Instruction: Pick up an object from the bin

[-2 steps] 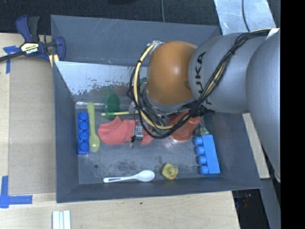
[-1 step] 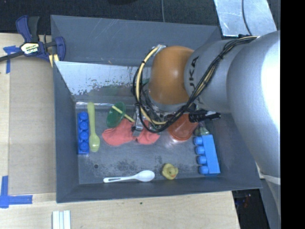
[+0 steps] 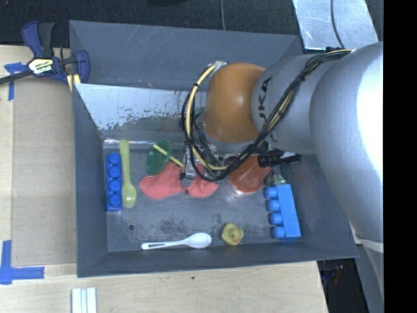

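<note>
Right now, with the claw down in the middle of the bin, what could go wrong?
The claw sits low over the pink floppy piece, with a green piece right beside it, so it might catch both or drag one along. The orange-red cup, close on the claw's other side, could get knocked toward the blue brick on the lift.

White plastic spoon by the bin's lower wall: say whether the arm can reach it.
Probably yes. The white plastic spoon lies uncovered on bare floor, the small yellow lump apart from it; only the nearby bin wall may crowd the gripper.
</note>
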`<action>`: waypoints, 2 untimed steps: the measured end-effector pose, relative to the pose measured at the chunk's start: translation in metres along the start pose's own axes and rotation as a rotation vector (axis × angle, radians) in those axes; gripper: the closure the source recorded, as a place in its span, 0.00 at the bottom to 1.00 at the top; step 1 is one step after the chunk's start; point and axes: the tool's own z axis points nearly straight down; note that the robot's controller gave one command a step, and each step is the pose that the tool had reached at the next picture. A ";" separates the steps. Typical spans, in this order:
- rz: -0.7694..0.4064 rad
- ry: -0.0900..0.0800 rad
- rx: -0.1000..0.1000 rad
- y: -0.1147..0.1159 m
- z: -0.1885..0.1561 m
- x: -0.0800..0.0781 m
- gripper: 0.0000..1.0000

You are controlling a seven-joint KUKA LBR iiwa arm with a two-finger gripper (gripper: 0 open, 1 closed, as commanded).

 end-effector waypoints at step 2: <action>-0.031 0.008 0.004 0.005 -0.132 0.029 1.00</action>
